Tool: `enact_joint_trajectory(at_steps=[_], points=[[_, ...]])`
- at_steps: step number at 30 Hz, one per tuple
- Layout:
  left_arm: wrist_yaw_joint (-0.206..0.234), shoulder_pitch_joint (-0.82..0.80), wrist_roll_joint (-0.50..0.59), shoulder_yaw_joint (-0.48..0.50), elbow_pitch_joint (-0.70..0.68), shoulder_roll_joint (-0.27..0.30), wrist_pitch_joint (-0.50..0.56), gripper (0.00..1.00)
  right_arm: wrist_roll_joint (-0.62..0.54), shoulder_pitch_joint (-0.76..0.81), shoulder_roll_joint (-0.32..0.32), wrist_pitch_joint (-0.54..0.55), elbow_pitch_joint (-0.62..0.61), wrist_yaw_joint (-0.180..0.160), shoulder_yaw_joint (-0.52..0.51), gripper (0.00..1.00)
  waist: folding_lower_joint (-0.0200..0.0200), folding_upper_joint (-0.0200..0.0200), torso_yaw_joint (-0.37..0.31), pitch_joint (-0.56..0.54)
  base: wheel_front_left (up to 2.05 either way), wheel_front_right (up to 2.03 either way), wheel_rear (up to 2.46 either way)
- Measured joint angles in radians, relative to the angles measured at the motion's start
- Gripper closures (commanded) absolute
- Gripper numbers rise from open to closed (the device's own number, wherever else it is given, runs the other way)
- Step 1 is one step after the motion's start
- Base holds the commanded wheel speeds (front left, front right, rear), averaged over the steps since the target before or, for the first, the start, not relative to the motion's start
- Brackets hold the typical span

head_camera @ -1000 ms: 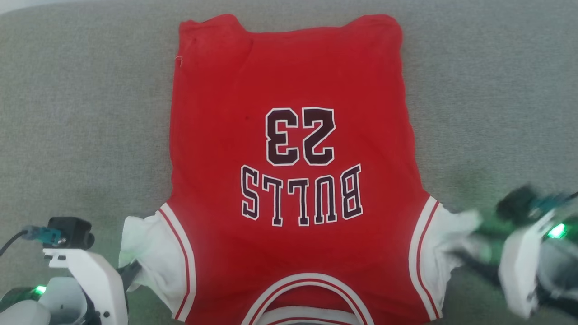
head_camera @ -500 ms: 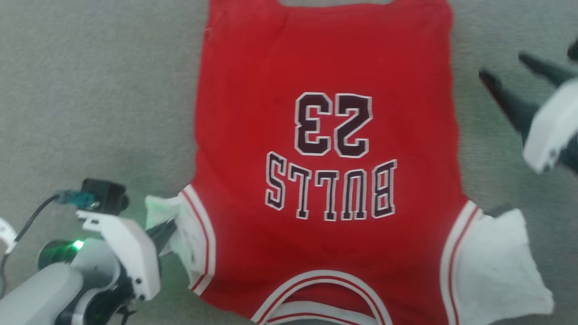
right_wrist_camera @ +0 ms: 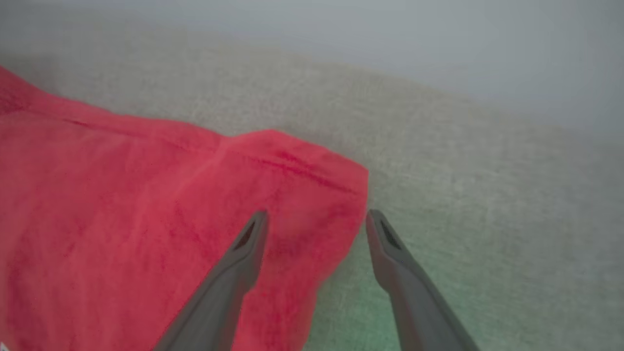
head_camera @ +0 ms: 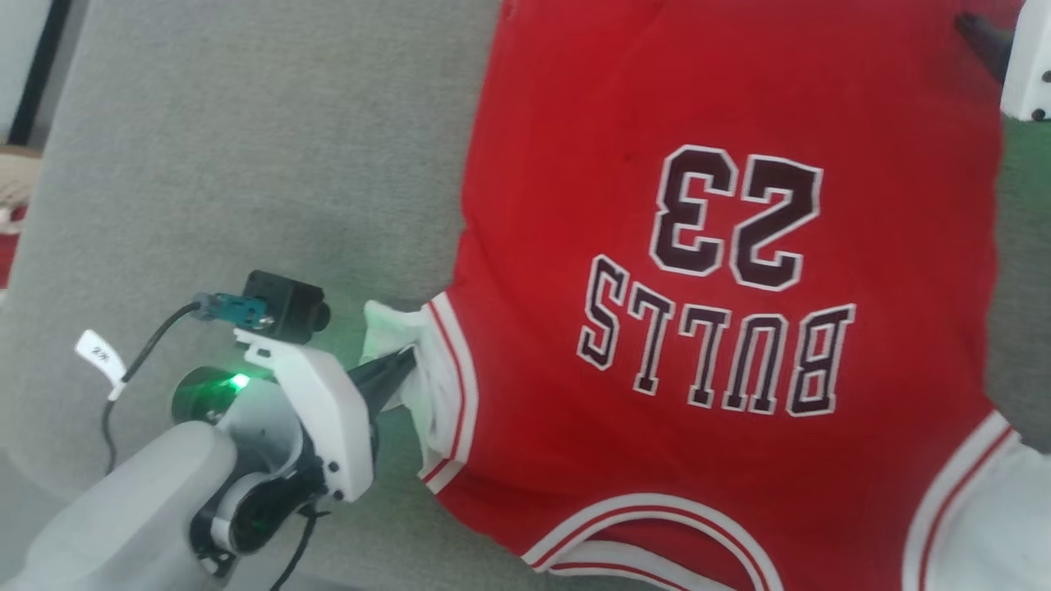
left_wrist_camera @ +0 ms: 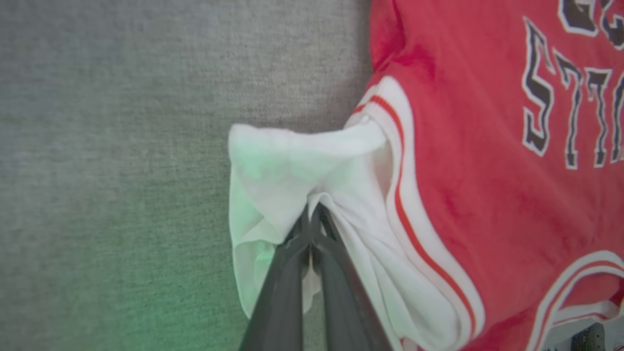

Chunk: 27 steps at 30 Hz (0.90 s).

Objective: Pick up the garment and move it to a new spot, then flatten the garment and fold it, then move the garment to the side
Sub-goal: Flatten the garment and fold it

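Head view: one garment (head_camera: 722, 345), left claw (head_camera: 404, 361) pinching one white sleeve (head_camera: 392, 327), right claw (right_wrist_camera: 317, 219) spread wide.

This is an indoor room, more domestic-looking than a workshop. The work surface (head_camera: 246, 164) is soft grey woven upholstery with a rounded near-left corner, like a couch seat or padded bench, and the garment (head_camera: 722, 271) is spread across it. A plain pale wall (right_wrist_camera: 438, 48) stands beyond its far edge. The room's exact kind cannot be told.
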Motion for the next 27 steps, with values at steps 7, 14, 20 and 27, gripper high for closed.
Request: enact_joint_trajectory(at_steps=[7, 14, 20, 27], points=[[-0.032, -0.016, 0.0, -0.012, 0.047, -0.045, -0.012, 1.0, -0.068, -0.117, 0.028, 0.179, 0.232, 0.001, -0.039, 0.0, 0.0, 0.0, 0.05, 0.014, 0.0, 0.0, 0.0], [-0.047, -0.016, -0.01, -0.013, 0.077, -0.055, -0.016, 1.0, -0.151, -0.186, 0.053, 0.305, 0.355, 0.001, -0.095, 1.0, 0.0, 0.0001, 0.053, 0.007, 0.0, 0.0, 0.0], [-0.053, -0.014, -0.017, -0.006, 0.095, -0.047, -0.024, 1.0, -0.164, -0.174, 0.083, 0.266, 0.34, 0.0, -0.073, 1.0, 0.0, 0.0, 0.03, -0.006, 0.0, 0.0, 0.0], [-0.033, 0.016, -0.037, 0.019, 0.096, -0.002, -0.034, 1.0, -0.007, -0.046, 0.082, 0.304, 0.119, 0.0, 0.093, 1.0, 0.0, 0.0, -0.033, -0.045, 0.0, 0.0, 0.0]])
